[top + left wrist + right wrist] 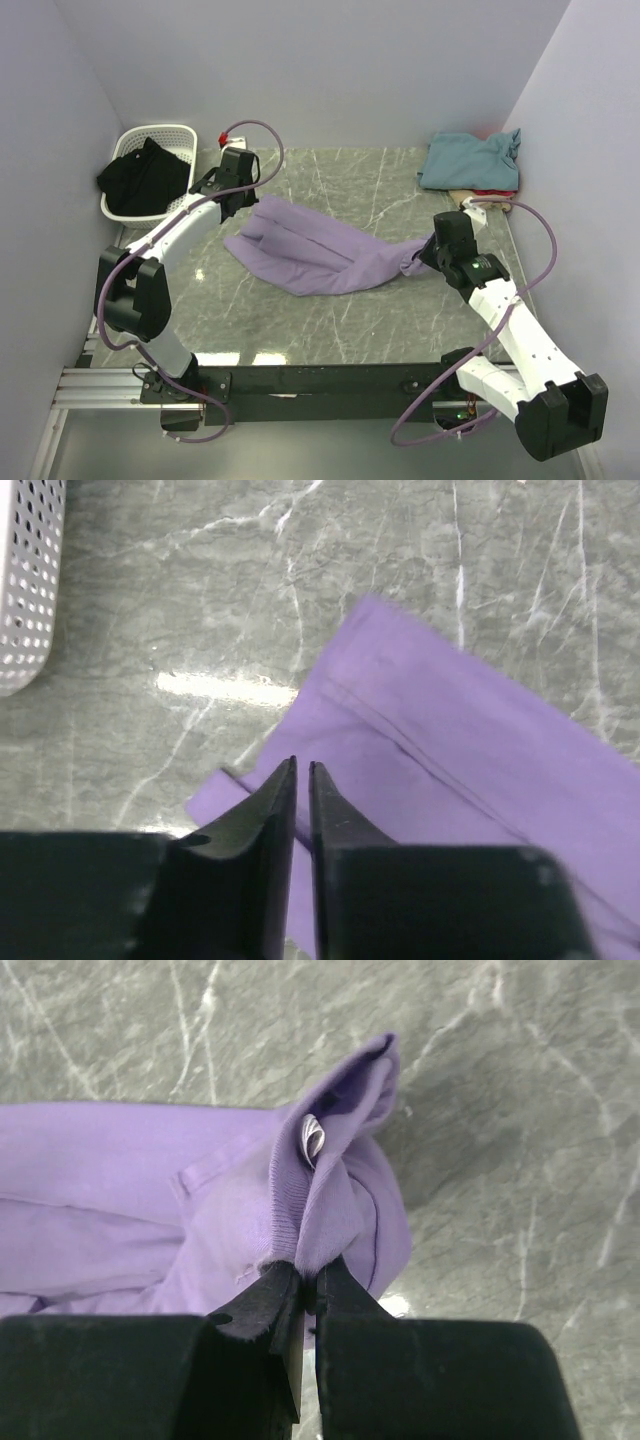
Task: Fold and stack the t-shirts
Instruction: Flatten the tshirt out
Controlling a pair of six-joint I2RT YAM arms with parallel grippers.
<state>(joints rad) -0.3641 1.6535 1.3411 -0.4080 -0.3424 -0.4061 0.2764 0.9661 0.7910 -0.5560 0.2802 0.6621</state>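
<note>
Just under the left claw (303, 770): the lavender t-shirt (450, 750), bunched on the table (200, 600), one corner just left of the tips. Left jaws barely apart, nothing between them. Right claw (308, 1265) is clamped on the shirt's ribbed neck edge. My read: flattening step, fold not begun. To do it well, left takes a single layer at that corner. Both then pull apart, low and level, no twist. The teal t-shirt (470, 158) lies well beyond the right claw.
</note>
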